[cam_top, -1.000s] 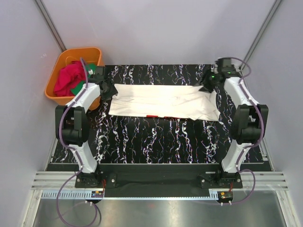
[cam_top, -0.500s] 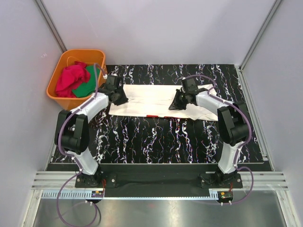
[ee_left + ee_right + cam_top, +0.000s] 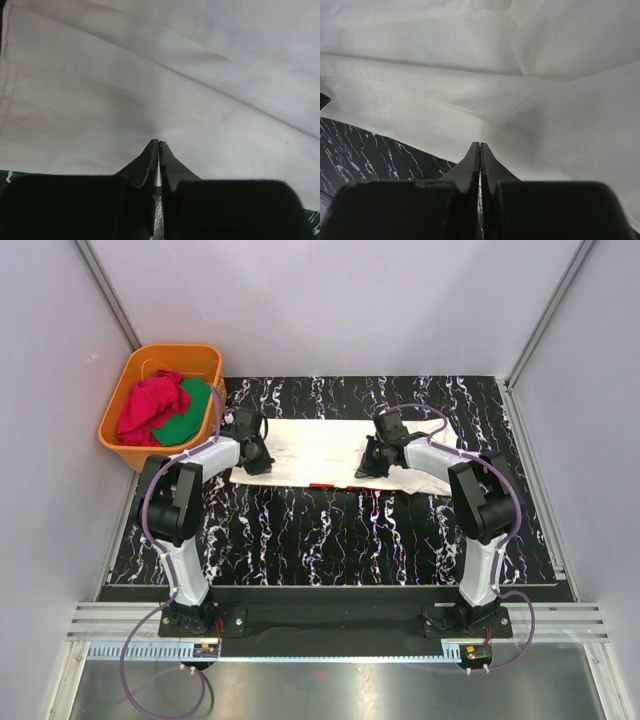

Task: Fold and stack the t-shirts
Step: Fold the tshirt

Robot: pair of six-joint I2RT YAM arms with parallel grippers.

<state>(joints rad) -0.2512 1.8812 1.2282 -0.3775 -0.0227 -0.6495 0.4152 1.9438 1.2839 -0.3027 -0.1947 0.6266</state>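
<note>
**A:** Status? Where's the white tee (image 3: 310,445)?

**B:** Lying flat as a long band across the far half of the tabletop (image 3: 330,540). The red tee (image 3: 150,408) sits bunched in the tub (image 3: 112,436) at the far-left corner (next to a green cloth (image 3: 190,415)).

**A:** Hands?

**B:** Left hand (image 3: 158,144) has its fingers together, pinching cloth near the band's left end. Creases run into the tips. Right hand (image 3: 480,145) is likewise clamped on cloth, right of the middle, near the front edge.

**A:** How do we expect it to handle?

**B:** Light and limp, no stiffness. It'll sag and drag wherever we don't hold it. A thin pinch could slip or peel the layers apart (we can't tell how many layers each hand has). We'd grip at hems or fold edges, keep both hands level, and carry low so the free part slides on the tabletop rather than bunching.
</note>
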